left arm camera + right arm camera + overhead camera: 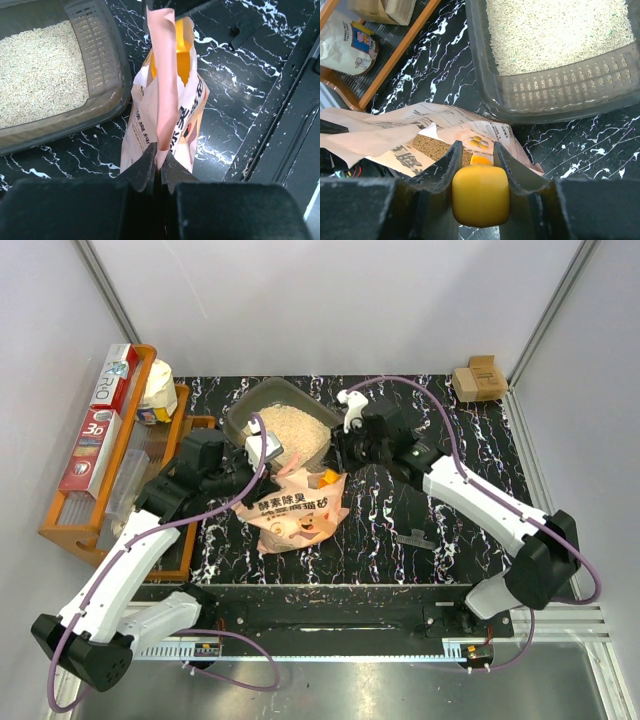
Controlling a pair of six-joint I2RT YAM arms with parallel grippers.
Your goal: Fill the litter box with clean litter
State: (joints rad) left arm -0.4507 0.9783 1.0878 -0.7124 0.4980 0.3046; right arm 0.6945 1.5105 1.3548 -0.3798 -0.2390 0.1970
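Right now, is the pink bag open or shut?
Open. The mouth of the pink bag gapes: the left claw pinches one flap up, and the yellow scoop held by the right claw reaches inside.

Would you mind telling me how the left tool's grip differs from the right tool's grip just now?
The left tool pinches a thin flap of the pink bag, whereas the right tool clamps the thick end of the yellow scoop. The left tool is almost fully closed; the right tool is held wider by the scoop. Both are shut on something at the bag's mouth, beside the litter box.
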